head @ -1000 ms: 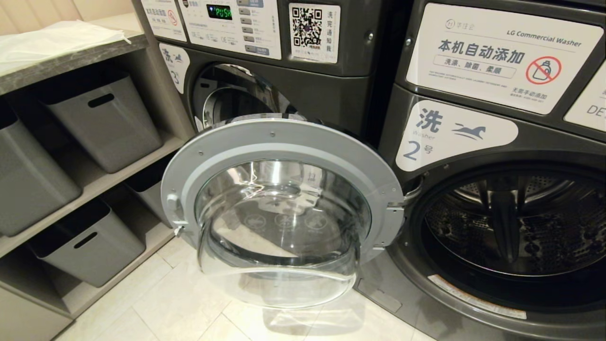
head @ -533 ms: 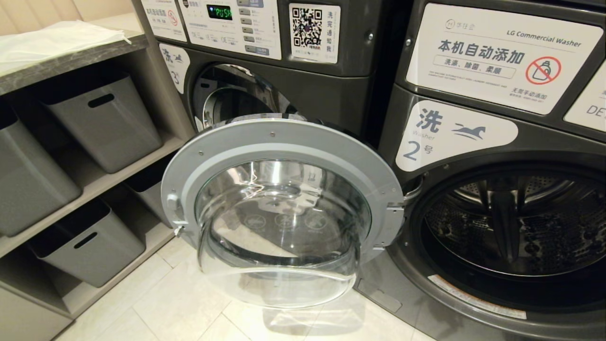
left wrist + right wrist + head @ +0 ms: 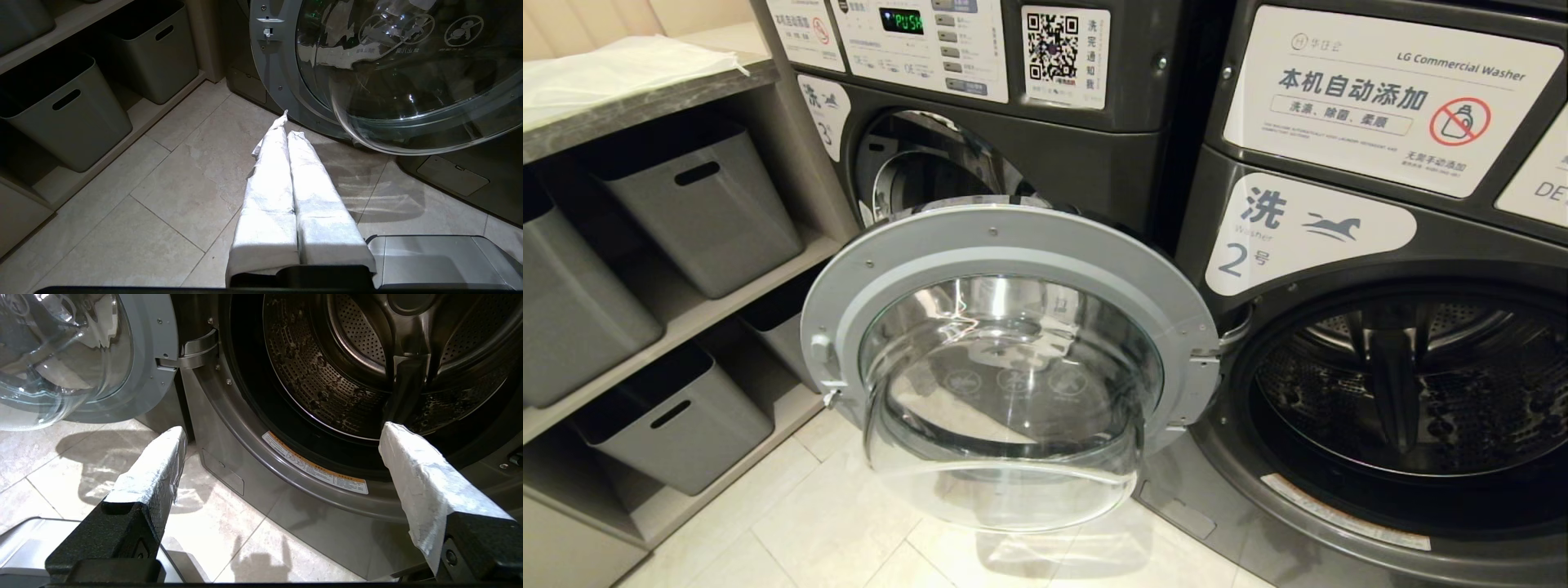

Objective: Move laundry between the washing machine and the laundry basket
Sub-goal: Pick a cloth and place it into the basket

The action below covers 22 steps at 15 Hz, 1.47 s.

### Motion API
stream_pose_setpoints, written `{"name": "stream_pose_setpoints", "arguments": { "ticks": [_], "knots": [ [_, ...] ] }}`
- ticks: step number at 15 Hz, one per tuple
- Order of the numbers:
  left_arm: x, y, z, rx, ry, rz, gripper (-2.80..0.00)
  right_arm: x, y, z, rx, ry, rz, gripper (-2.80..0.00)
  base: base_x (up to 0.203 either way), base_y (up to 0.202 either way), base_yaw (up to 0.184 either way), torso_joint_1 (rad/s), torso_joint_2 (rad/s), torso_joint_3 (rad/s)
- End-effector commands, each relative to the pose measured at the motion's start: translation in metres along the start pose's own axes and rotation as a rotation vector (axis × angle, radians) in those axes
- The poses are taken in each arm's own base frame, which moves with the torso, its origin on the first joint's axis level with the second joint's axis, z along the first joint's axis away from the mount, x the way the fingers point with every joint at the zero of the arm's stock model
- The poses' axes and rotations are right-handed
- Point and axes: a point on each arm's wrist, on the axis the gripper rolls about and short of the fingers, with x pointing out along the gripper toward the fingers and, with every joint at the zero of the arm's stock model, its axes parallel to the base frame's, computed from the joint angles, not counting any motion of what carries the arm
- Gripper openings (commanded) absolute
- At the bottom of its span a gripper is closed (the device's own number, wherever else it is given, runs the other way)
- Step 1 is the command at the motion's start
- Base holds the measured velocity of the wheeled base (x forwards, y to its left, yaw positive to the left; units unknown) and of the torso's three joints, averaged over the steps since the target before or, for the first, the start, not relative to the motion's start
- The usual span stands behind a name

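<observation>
We face washing machine [image 3: 1380, 343], door [image 3: 1013, 367] swung wide, drum bare. White cloth and grey bins in our views. Left gripper [image 3: 288, 134] pressed shut, empty; right gripper [image 3: 282, 437] spread wide before drum. Garment likely soft, light: pinch bunched fold.

A shared, commercial laundry room is showing here: dark grey numbered front-loading washing machines [image 3: 1380, 269] are standing side by side, wearing QR payment stickers [image 3: 1054, 55], while solid grey plastic bins [image 3: 698, 204] are sitting on open shelving over beige floor tiles [image 3: 184, 183].
</observation>
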Motion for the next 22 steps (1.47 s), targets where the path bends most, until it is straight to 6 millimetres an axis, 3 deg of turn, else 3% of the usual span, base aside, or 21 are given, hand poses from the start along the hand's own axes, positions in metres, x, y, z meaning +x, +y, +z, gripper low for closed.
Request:
{"name": "stream_pose_setpoints", "arguments": {
  "ticks": [1, 22],
  "knots": [
    [0.0000, 0.0000, -0.0005, 0.000, 0.000, 0.000, -2.80, -0.0001, 0.0000, -0.0002, -0.001, 0.000, 0.001, 0.00, 0.000, 0.000, 0.000, 0.000, 0.00, 0.000],
    [0.0000, 0.0000, -0.0002, -0.001, -0.003, 0.000, -2.80, -0.0001, 0.0000, 0.0001, 0.046, -0.004, 0.001, 0.00, 0.000, 0.000, 0.000, 0.000, 0.00, 0.000]
  ]
}}
